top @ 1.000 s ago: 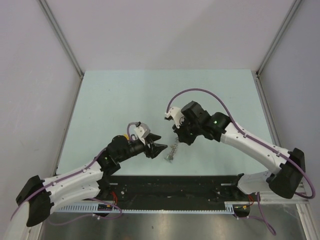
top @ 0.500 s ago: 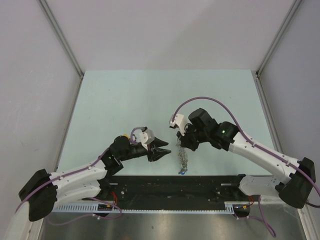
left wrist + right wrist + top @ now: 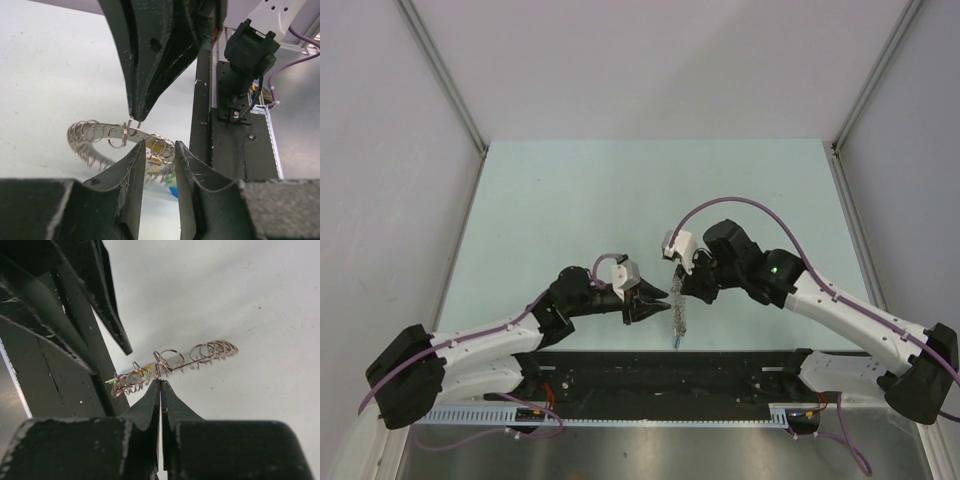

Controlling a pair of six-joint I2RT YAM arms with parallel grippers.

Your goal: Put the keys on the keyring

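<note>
Near edge: black rail [image 3: 620, 368], with no loose keys on it or beside it. Just past it the keys [image 3: 677, 343] sat bunched at the low end of the keyring [image 3: 676, 315], a chain of small wire rings. A blue head showed from above, and yellow and green heads showed among the rings in the wrist views; no white one was seen. The left gripper [image 3: 157, 150] had its jaws slightly parted just short of the chain's middle, clamping nothing as far as I could tell. The right gripper [image 3: 160, 386] was pinched tight on a single ring partway along, so the chain dangled below it; I couldn't tell if the low end touched the table [image 3: 620, 190]. My read is that the task was well along, since the keys looked gathered on the rings. Whether each was actually threaded was too small to tell. What was left was to confirm that and set the keyring down. The rings were thin, springy and tangle-prone.
</note>
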